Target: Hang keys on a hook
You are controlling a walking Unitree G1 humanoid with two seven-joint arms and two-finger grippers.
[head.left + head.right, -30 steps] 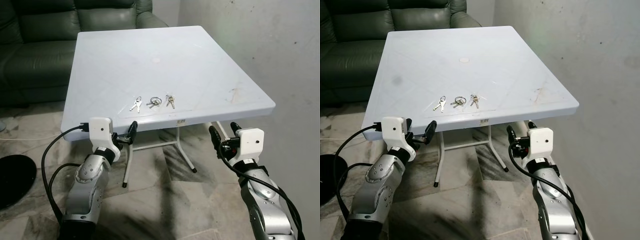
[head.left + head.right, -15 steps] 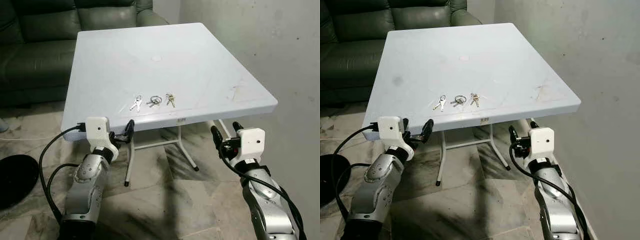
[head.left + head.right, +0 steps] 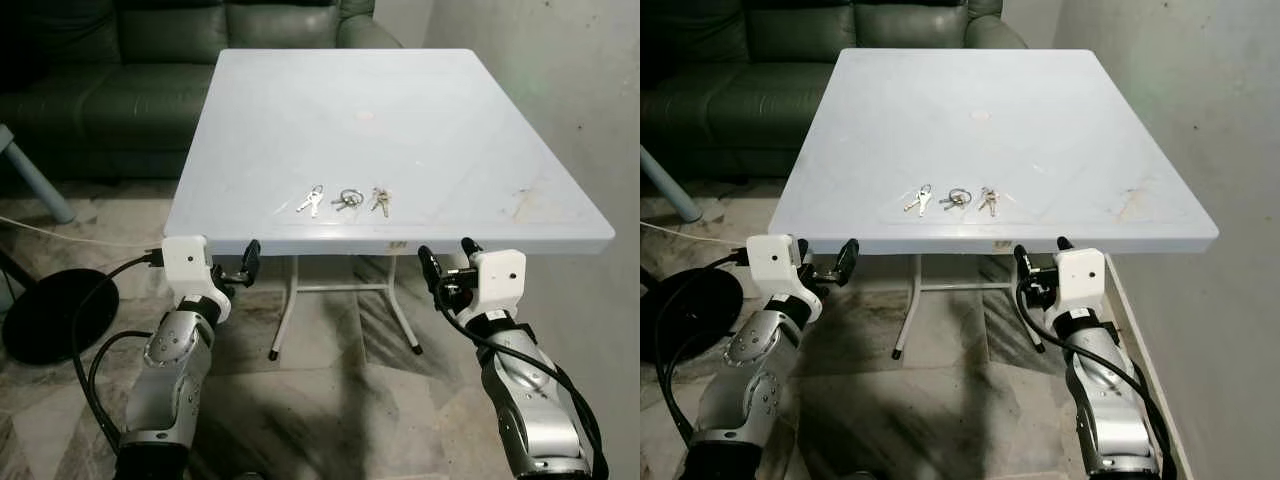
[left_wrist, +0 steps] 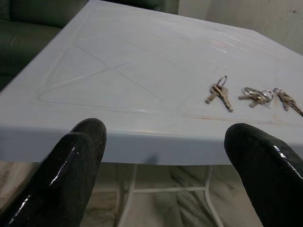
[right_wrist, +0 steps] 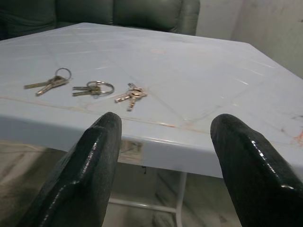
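Observation:
Three small bunches of keys lie in a row near the front edge of the pale blue table (image 3: 420,120): a left bunch (image 3: 311,200), a middle bunch on a round ring (image 3: 348,198) and a right bunch (image 3: 380,200). They also appear in the wrist views, left bunch (image 4: 218,92), middle bunch (image 5: 93,88), right bunch (image 5: 131,95). My left gripper (image 3: 246,266) is open, just below the front edge at the left corner. Level with the front edge, right of the keys, my right gripper (image 3: 446,262) is open. Both are empty.
A dark green sofa (image 3: 130,60) stands behind the table. A grey wall (image 3: 590,90) runs along the right side. A black round base (image 3: 55,315) and a pale blue leg (image 3: 35,185) are on the marble floor at the left. White table legs (image 3: 290,310) stand under the front edge.
The camera has swung, so the table now sits more to the right and squarer in view. Both grippers stay open near the front edge; the keys have not moved.

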